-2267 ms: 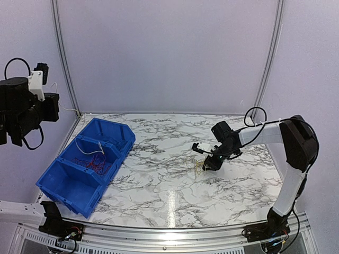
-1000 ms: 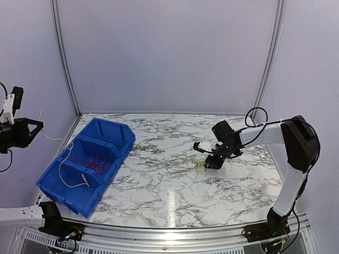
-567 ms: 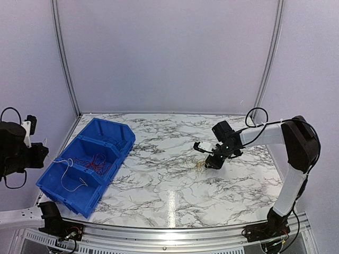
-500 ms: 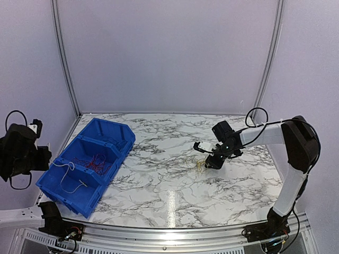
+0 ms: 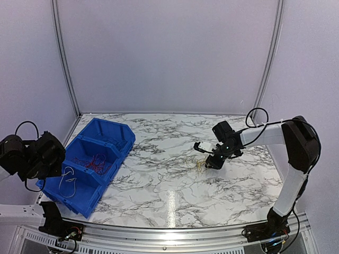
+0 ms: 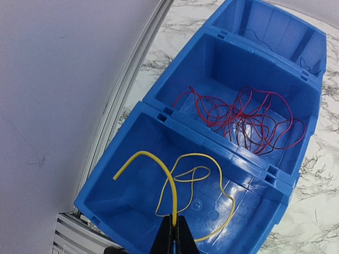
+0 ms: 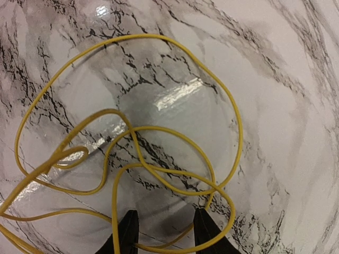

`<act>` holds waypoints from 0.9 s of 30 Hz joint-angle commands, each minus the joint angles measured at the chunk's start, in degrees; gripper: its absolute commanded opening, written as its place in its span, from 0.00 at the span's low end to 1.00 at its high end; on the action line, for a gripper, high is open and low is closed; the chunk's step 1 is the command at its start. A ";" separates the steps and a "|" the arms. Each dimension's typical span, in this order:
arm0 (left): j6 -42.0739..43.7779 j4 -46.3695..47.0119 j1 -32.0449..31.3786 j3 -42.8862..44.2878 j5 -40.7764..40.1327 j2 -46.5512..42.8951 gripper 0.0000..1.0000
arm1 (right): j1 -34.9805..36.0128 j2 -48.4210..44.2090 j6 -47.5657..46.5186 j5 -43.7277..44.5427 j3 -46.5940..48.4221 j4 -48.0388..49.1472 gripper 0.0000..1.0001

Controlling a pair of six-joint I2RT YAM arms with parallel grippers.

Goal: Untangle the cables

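Observation:
My left gripper (image 6: 174, 233) is shut on a yellow wire (image 6: 180, 182) that hangs into the nearest blue bin (image 6: 116, 211); it shows pale in the top view (image 5: 68, 179). A tangle of red wires (image 6: 249, 119) lies in the middle bin (image 5: 92, 161). My right gripper (image 7: 164, 230) is open, low over the marble, its fingertips (image 7: 128, 228) straddling loops of a yellow wire tangle (image 7: 132, 153), seen in the top view (image 5: 200, 165).
Three joined blue bins (image 5: 111, 132) sit at the table's left edge, the far one with a thin dark wire (image 6: 310, 63). The marble table (image 5: 169, 180) stretches between the arms. An aluminium frame rail (image 6: 132, 90) runs beside the bins.
My left arm has swung down from high at the left wall to just over the nearest bin, carrying the yellow wire into it. The right gripper has stayed over its tangle.

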 commanded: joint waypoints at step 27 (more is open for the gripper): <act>25.43 31.76 -0.23 7.27 12.59 17.61 0.48 | -1.24 -15.01 0.23 2.75 -1.90 -4.10 0.43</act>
